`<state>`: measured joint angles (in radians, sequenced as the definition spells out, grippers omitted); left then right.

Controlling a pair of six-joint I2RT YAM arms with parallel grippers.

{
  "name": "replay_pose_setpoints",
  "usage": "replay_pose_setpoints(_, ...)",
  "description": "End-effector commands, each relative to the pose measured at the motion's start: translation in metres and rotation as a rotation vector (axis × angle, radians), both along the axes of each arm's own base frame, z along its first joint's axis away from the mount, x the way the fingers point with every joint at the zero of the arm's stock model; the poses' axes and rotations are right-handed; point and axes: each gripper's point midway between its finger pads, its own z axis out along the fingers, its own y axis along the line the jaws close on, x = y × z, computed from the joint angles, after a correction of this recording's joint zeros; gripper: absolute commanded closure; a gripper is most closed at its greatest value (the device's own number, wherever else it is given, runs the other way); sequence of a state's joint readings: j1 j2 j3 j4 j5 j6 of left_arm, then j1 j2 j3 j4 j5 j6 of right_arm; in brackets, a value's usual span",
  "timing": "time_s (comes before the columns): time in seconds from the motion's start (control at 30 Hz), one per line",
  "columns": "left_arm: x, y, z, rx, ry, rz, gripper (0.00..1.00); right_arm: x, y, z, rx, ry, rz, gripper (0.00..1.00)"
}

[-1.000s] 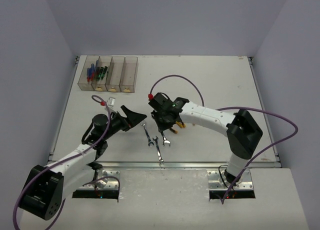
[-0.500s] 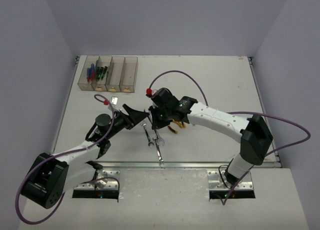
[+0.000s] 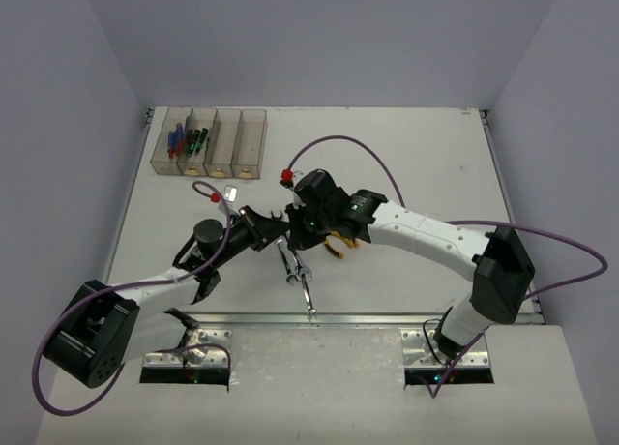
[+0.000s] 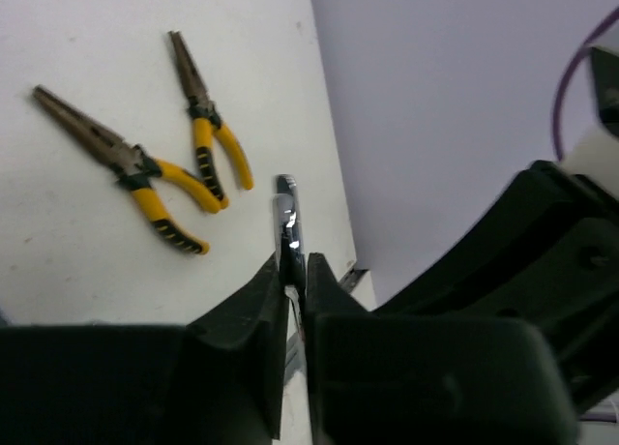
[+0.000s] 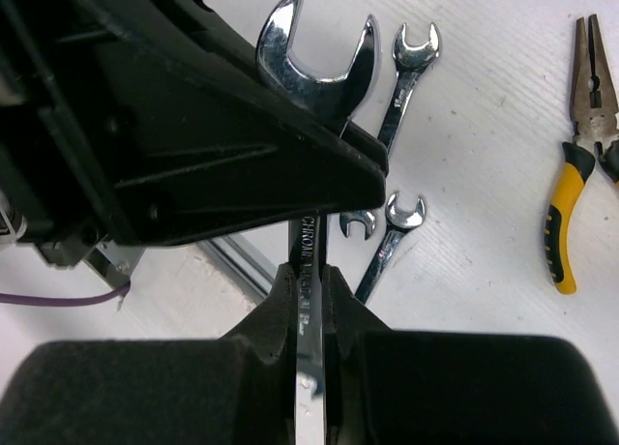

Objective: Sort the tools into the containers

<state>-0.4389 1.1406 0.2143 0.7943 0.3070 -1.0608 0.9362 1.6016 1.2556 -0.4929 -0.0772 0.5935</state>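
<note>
A silver wrench (image 5: 314,73) hangs above the table, gripped at both ends. My right gripper (image 5: 309,288) is shut on its shank, and my left gripper (image 4: 293,271) is shut on the wrench (image 4: 287,222) just below its open end. In the top view the left gripper (image 3: 271,223) and the right gripper (image 3: 295,230) meet near the table's middle. Two more wrenches (image 3: 288,263) (image 3: 307,288) lie below them. Two yellow-handled pliers (image 4: 145,179) (image 4: 208,140) lie beside the right arm. The containers (image 3: 210,142) stand at the back left, with blue screwdrivers (image 3: 176,138) and green-black ones (image 3: 196,140) in the two left bins.
A small silver part sits on the left arm's wrist. The right arm's purple cable (image 3: 338,150) loops over the middle of the table. The table's metal front rail (image 3: 319,318) runs just below the loose wrenches.
My left gripper moved right to the wrench and shut on it. The right arm, holding the wrench throughout, shifted a little to the left.
</note>
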Motion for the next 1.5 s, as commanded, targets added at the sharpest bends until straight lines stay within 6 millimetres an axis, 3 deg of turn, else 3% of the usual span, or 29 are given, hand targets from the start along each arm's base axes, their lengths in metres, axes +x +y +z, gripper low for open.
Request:
replay_pose_setpoints(0.0, 0.012, -0.007, 0.028, 0.004, -0.108, -0.006, 1.00, 0.006, 0.018, 0.040, 0.141, -0.087, 0.019, 1.00)
replay_pose_setpoints(0.07, 0.016, -0.011, 0.038, 0.015, -0.141, -0.022, 1.00, 0.008, 0.017, 0.040, 0.141, -0.095, 0.017, 1.00)
replay_pose_setpoints(0.13, 0.024, -0.011, 0.040, 0.082, -0.166, -0.019, 1.00, 0.010, 0.012, 0.039, 0.130, -0.104, 0.004, 0.88)
replay_pose_setpoints(0.2, 0.039, -0.007, 0.038, 0.176, -0.149, 0.020, 1.00, 0.013, 0.002, 0.040, 0.127, -0.116, -0.023, 0.56)
replay_pose_setpoints(0.27, 0.073, 0.013, 0.037, 0.382, -0.120, 0.139, 1.00, 0.020, -0.028, 0.046, 0.109, -0.152, -0.108, 0.25)
replay_pose_setpoints(0.3, 0.087, 0.021, 0.037, 0.482, -0.131, 0.172, 1.00, 0.024, -0.043, 0.040, 0.074, -0.160, -0.152, 0.20)
replay_pose_setpoints(0.4, 0.133, 0.056, 0.023, 0.732, -0.100, 0.205, 1.00, 0.024, -0.083, 0.053, 0.072, -0.209, -0.229, 0.15)
replay_pose_setpoints(0.47, 0.160, 0.063, 0.052, 0.708, -0.127, 0.205, 1.00, 0.025, -0.101, 0.050, 0.062, -0.214, -0.267, 0.13)
replay_pose_setpoints(0.53, 0.196, 0.095, 0.067, 0.753, -0.116, 0.255, 1.00, 0.021, -0.120, 0.042, 0.031, -0.223, -0.280, 0.13)
replay_pose_setpoints(0.57, 0.217, 0.112, 0.083, 0.782, -0.140, 0.294, 1.00, 0.018, -0.125, 0.043, 0.029, -0.228, -0.283, 0.13)
replay_pose_setpoints(0.6, 0.234, 0.132, 0.071, 0.865, -0.105, 0.299, 1.00, 0.015, -0.131, 0.041, 0.016, -0.234, -0.283, 0.12)
replay_pose_setpoints(0.63, 0.254, 0.148, 0.080, 0.929, -0.111, 0.325, 1.00, 0.011, -0.137, 0.035, -0.003, -0.232, -0.280, 0.12)
replay_pose_setpoints(0.67, 0.274, 0.161, 0.103, 0.978, -0.142, 0.368, 1.00, 0.007, -0.142, 0.027, -0.020, -0.226, -0.277, 0.12)
replay_pose_setpoints(0.7, 0.292, 0.175, 0.083, 1.036, -0.104, 0.375, 1.00, 0.005, -0.144, 0.025, -0.022, -0.225, -0.277, 0.11)
replay_pose_setpoints(0.73, 0.311, 0.180, 0.113, 1.037, -0.165, 0.406, 1.00, 0.004, -0.147, 0.021, -0.029, -0.222, -0.277, 0.10)
replay_pose_setpoints(0.87, 0.352, 0.209, 0.109, 1.217, -0.181, 0.417, 1.00, -0.005, -0.150, 0.004, -0.057, -0.185, -0.246, 0.10)
replay_pose_setpoints(0.9, 0.361, 0.213, 0.122, 1.244, -0.208, 0.428, 1.00, -0.006, -0.151, 0.001, -0.066, -0.180, -0.239, 0.10)
replay_pose_setpoints(1.1, 0.386, 0.223, 0.064, 1.354, -0.165, 0.376, 1.00, -0.008, -0.151, -0.001, -0.074, -0.181, -0.215, 0.10)
replay_pose_setpoints(1.2, 0.388, 0.224, 0.040, 1.367, -0.133, 0.349, 1.00, -0.008, -0.149, 0.001, -0.070, -0.179, -0.209, 0.10)
replay_pose_setpoints(1.33, 0.384, 0.225, 0.024, 1.371, -0.084, 0.336, 0.98, -0.008, -0.142, 0.003, -0.043, -0.167, -0.195, 0.10)
replay_pose_setpoints(1.4, 0.379, 0.224, 0.019, 1.359, -0.062, 0.317, 0.80, -0.009, -0.137, 0.000, -0.031, -0.145, -0.190, 0.09)
replay_pose_setpoints(1.47, 0.372, 0.222, 0.019, 1.339, -0.040, 0.318, 0.53, -0.008, -0.130, -0.003, -0.020, -0.125, -0.182, 0.09)
